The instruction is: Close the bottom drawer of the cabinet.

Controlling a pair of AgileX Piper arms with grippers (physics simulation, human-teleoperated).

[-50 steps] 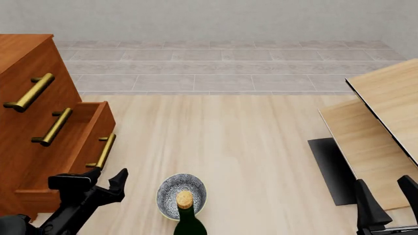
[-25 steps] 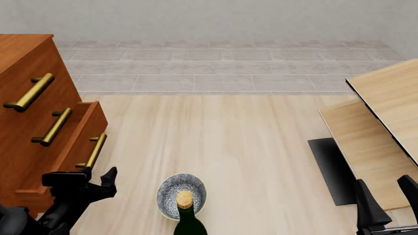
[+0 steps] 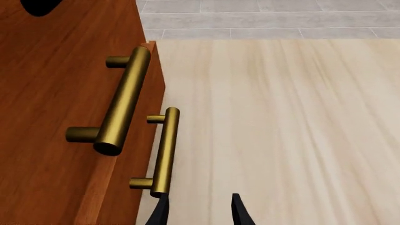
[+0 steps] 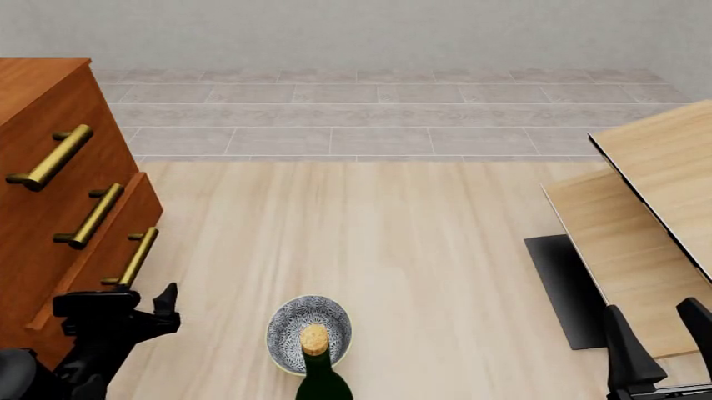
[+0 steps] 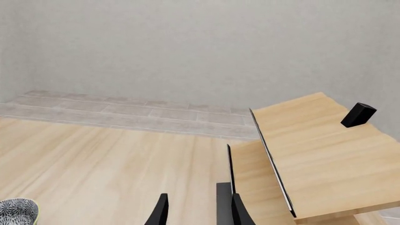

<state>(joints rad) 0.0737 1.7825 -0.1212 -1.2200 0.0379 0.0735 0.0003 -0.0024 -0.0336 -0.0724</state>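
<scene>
The reddish-brown cabinet [image 4: 39, 100] stands at the left. Its bottom drawer [image 4: 102, 250] sticks out only slightly, brass bar handle [image 4: 136, 258] facing the table. My left gripper [image 4: 139, 298] is open just in front of the drawer's near end, below the handle; whether it touches the front I cannot tell. In the left wrist view the bottom drawer's handle [image 3: 164, 152] lies just ahead of my left gripper [image 3: 198, 213], with the middle drawer's handle [image 3: 125, 101] beyond. My right gripper [image 4: 664, 342] is open and empty at the near right; it also shows in the right wrist view [image 5: 198, 213].
A patterned bowl [image 4: 309, 327] and a dark bottle with a gold top [image 4: 317, 367] stand at the near centre. Pale wooden boards [image 4: 656, 167] and a black mat [image 4: 565, 287] lie at the right. A small black block [image 5: 358, 115] sits on the boards.
The bottom drawer has slid leftward into the cabinet, from well open to almost flush. My left gripper has moved left with it. The right arm has not moved.
</scene>
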